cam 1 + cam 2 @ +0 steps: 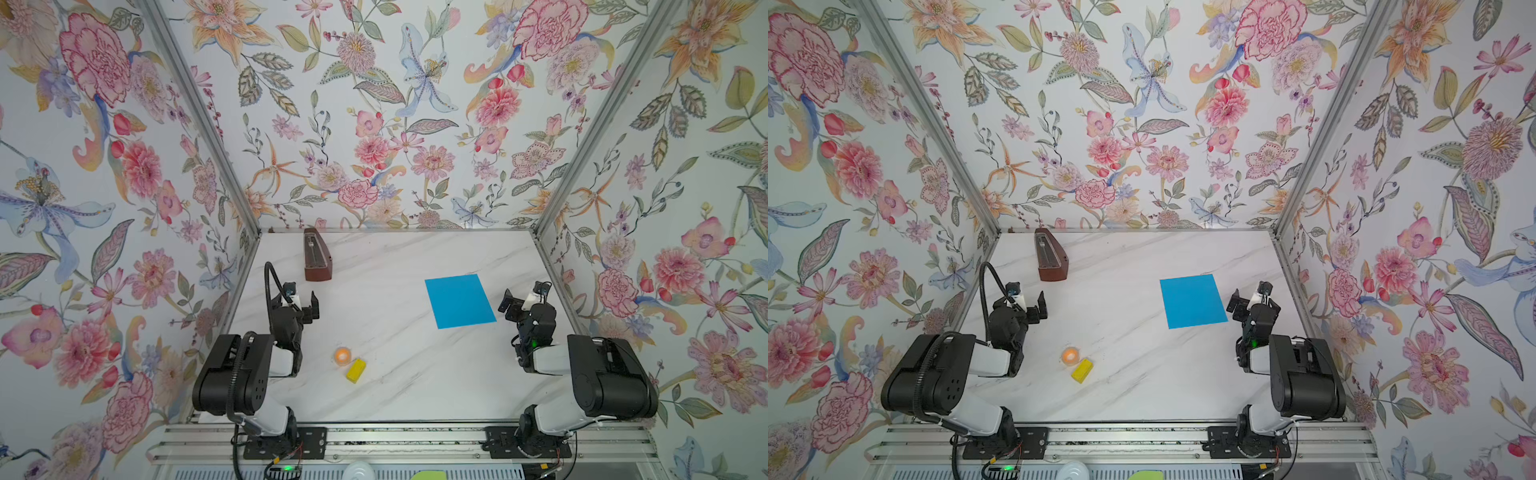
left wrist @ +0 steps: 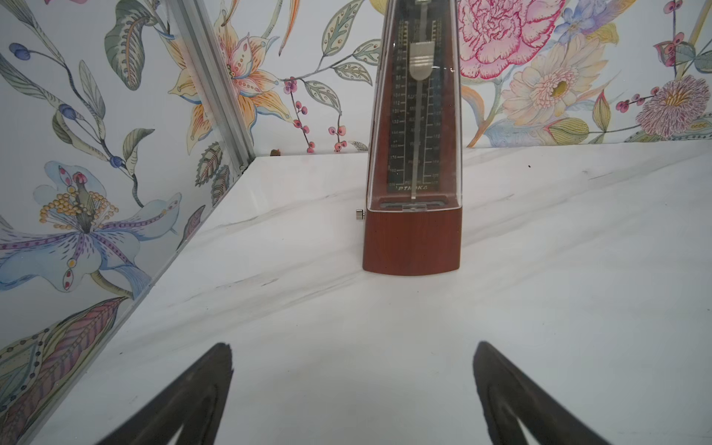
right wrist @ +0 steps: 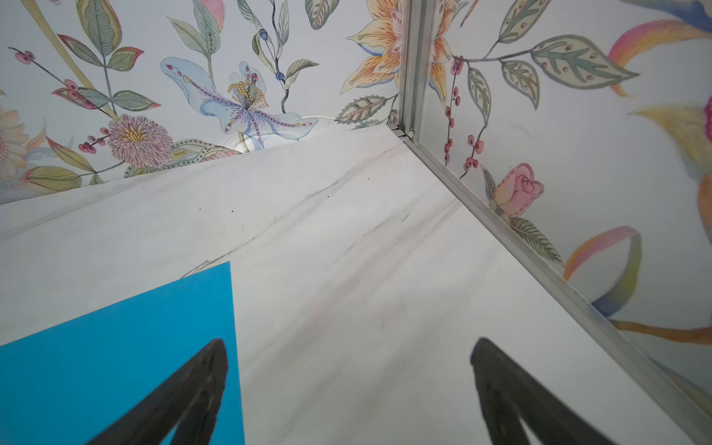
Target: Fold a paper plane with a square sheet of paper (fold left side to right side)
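The square sheet of paper point(image 1: 459, 301) point(image 1: 1192, 301) is bright blue and lies flat and uncreased on the right half of the white marble table. My right gripper point(image 1: 519, 302) point(image 1: 1246, 302) hovers open just off the sheet's right edge. In the right wrist view one fingertip point(image 3: 214, 354) hangs over the sheet point(image 3: 115, 366) and the other over bare table, with the right gripper point(image 3: 348, 343) empty. My left gripper point(image 1: 305, 308) point(image 1: 1036, 309) point(image 2: 352, 346) is open and empty at the table's left side, far from the sheet. A paper plane is out of view.
A brown wooden metronome point(image 1: 316, 257) point(image 1: 1051, 257) point(image 2: 414, 154) stands at the back left, straight ahead of the left gripper. An orange ball point(image 1: 343, 355) and a small yellow block point(image 1: 356, 370) lie front left. Floral walls enclose three sides.
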`<act>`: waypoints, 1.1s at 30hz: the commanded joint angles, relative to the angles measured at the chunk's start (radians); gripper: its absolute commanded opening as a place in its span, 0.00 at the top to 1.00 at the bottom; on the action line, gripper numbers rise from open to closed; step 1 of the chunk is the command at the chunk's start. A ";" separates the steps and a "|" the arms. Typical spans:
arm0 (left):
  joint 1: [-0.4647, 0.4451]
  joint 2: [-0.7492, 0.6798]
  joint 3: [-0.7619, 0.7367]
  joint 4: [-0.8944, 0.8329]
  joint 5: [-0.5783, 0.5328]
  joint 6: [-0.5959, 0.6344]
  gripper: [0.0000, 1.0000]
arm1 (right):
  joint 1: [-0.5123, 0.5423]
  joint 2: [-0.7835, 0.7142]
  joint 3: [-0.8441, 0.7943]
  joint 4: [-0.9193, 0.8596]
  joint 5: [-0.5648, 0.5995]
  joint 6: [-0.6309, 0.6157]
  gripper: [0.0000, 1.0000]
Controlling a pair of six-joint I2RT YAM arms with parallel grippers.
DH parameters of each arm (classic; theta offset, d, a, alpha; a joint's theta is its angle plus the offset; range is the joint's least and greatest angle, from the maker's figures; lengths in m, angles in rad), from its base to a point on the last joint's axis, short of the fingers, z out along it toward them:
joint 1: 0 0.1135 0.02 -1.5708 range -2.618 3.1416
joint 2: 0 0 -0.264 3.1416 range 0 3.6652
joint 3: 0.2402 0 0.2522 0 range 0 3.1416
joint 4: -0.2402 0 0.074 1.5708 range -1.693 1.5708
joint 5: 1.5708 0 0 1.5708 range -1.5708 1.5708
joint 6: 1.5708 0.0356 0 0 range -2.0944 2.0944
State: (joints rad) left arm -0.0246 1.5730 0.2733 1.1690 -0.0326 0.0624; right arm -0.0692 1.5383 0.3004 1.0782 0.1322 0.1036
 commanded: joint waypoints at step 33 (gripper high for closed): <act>0.007 -0.002 0.009 0.024 0.007 -0.007 0.01 | -0.014 0.006 0.010 -0.010 -0.072 -0.008 0.01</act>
State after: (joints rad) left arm -0.0246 1.5730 0.2733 1.1690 -0.0326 0.0624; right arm -0.0746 1.5383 0.3004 1.0740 0.0677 0.1005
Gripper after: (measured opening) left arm 0.989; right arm 0.992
